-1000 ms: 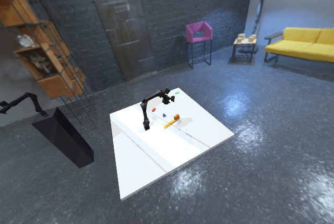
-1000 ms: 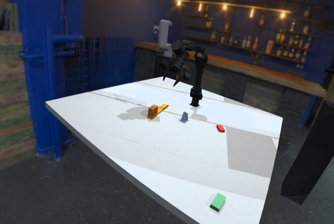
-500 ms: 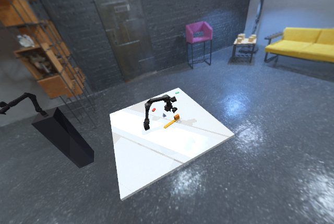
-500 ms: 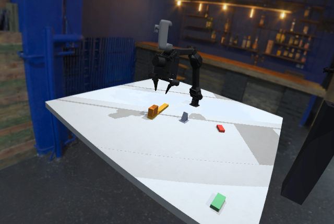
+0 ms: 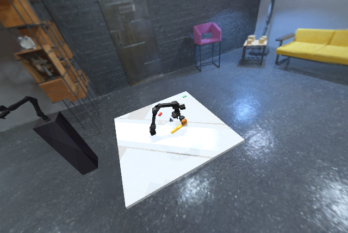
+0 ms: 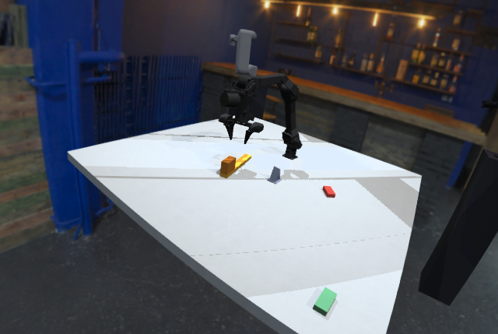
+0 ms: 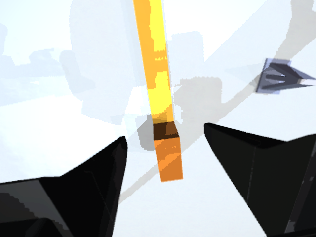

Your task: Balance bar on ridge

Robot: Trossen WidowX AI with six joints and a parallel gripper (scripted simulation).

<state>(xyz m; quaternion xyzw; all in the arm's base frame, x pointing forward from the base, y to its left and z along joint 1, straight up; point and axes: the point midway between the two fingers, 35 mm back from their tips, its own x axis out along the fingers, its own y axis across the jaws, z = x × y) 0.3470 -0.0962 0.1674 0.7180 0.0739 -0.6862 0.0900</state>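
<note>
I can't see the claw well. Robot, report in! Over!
Gripper open, empty, hovering above bar. Bar flat on the table, heavy end nearest. Ridge apart, untouched. Nothing between them.
</note>
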